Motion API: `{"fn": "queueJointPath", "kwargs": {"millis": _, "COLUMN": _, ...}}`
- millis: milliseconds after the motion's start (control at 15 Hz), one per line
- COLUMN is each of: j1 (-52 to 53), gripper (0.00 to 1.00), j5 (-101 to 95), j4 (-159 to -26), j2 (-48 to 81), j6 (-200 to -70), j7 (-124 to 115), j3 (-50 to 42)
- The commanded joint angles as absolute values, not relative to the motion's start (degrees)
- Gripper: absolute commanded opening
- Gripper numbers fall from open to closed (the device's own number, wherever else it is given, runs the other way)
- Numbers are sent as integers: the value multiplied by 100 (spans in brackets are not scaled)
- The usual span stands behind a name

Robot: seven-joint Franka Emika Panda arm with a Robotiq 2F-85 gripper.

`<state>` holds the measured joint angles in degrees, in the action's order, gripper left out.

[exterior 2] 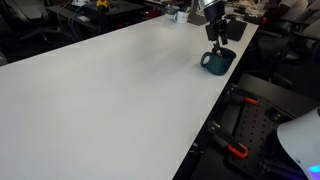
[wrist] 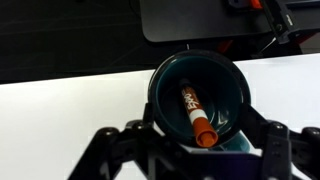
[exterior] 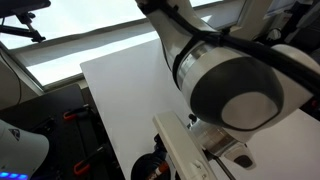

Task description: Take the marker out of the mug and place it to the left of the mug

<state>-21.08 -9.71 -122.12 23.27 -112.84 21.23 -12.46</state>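
In the wrist view I look straight down into the dark teal-black mug (wrist: 225, 85) on the white table. The marker (wrist: 194, 112) leans inside it, with a white-printed orange-brown barrel and its reddish-orange end pointing up toward me. My gripper (wrist: 206, 142) is open. One black finger stands on each side of the mug's near rim, with the marker's orange end between them and touching neither. In an exterior view the gripper (exterior 2: 215, 45) hangs just above the mug (exterior 2: 218, 62), near the table's far right edge. The marker barely shows there.
The white table (exterior 2: 110, 90) stretches wide to the left of the mug. Black equipment with orange clamps (exterior 2: 240, 150) lies beyond the table's right edge. A dark panel (wrist: 190, 20) sits past the mug. In an exterior view the arm (exterior: 235, 85) blocks most of the scene.
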Motion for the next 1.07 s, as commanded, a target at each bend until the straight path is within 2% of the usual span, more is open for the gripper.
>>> {"fn": "queueJointPath", "kwargs": {"millis": 0, "j1": -2175, "gripper": 53, "j5": -843, "j4": -12148, "j2": 2370, "j6": -11380, "j7": 2323, "j3": -1233}}
{"fn": "queueJointPath", "kwargs": {"millis": 200, "j1": -2191, "gripper": 31, "j5": -843, "j4": -12144, "j2": 2388, "j6": -11419, "j7": 2330, "j3": -1232}}
{"fn": "queueJointPath", "kwargs": {"millis": 267, "j1": -2196, "gripper": 27, "j5": -844, "j4": -12138, "j2": 2383, "j6": -11429, "j7": 2335, "j3": -1232}}
{"fn": "queueJointPath", "kwargs": {"millis": 400, "j1": -2206, "gripper": 28, "j5": -843, "j4": -12126, "j2": 2382, "j6": -11454, "j7": 2352, "j3": -1229}}
{"fn": "queueJointPath", "kwargs": {"millis": 467, "j1": -2209, "gripper": 22, "j5": -846, "j4": -12127, "j2": 2381, "j6": -11464, "j7": 2363, "j3": -1228}}
{"fn": "queueJointPath", "kwargs": {"millis": 533, "j1": -2218, "gripper": 7, "j5": -836, "j4": -12133, "j2": 2381, "j6": -11477, "j7": 2401, "j3": -1224}}
{"fn": "queueJointPath", "kwargs": {"millis": 667, "j1": -2225, "gripper": 1, "j5": -820, "j4": -12130, "j2": 2376, "j6": -11508, "j7": 2427, "j3": -1225}}
{"fn": "queueJointPath", "kwargs": {"millis": 733, "j1": -2223, "gripper": 4, "j5": -819, "j4": -12129, "j2": 2377, "j6": -11531, "j7": 2433, "j3": -1225}}
{"fn": "queueJointPath", "kwargs": {"millis": 1000, "j1": -2215, "gripper": 5, "j5": -835, "j4": -12164, "j2": 2325, "j6": -11583, "j7": 2423, "j3": -1228}}
